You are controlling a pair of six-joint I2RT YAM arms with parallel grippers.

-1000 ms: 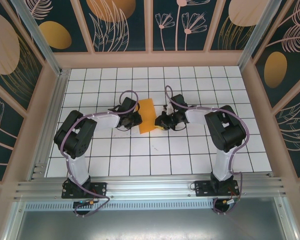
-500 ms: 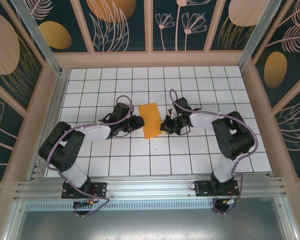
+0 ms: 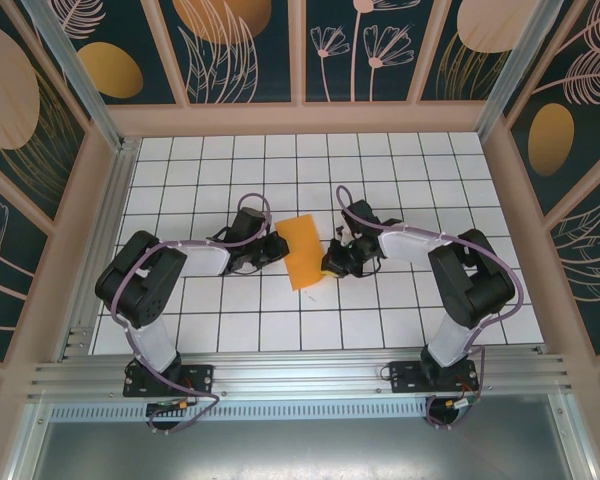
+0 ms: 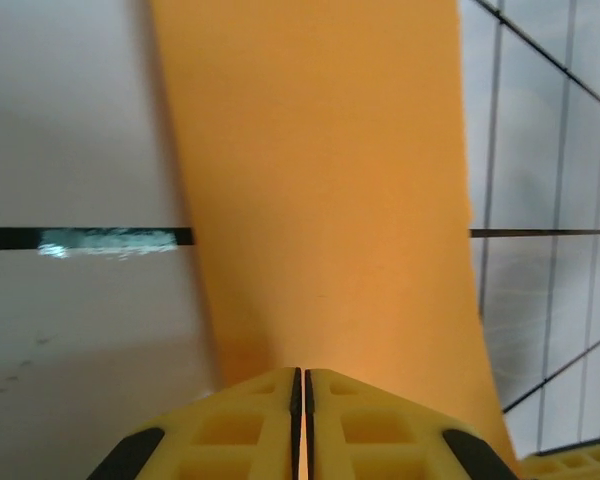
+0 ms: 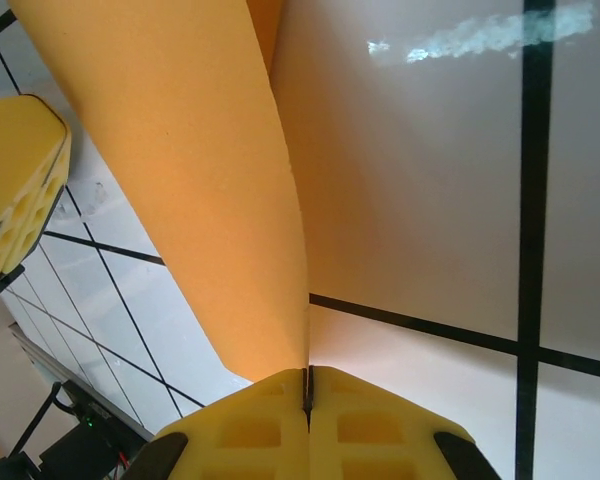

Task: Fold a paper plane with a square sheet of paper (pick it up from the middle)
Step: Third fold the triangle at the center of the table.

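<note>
Left gripper (image 3: 277,249) and right gripper (image 3: 327,266) are both at the sheet of paper (image 3: 302,250), only the right one pinched on it, one from each side.

Sheet: narrow orange strip near the middle of the tiled table (image 3: 380,320). Long axis runs roughly 11-to-5 o'clock in the top view.

Left arm: base at the sheet's 7 o'clock, elbow folded out toward 9, forearm low and reaching toward 3. It meets the sheet's 9 o'clock long edge.

Right arm: base at 5 o'clock, elbow out at 3, forearm running back toward 9. Its gripper is at the sheet's 4 o'clock edge, near the lower end.

Left wrist view: yellow fingertips (image 4: 250,425) pressed together with a hairline seam, and the sheet lies beyond them, not gripped.

Right wrist view: pads (image 5: 370,430) likewise together on the sheet's edge. The sheet bows away toward 11 o'clock, curved rather than flat.

Can't tell whether the sheet touches the tiles.
</note>
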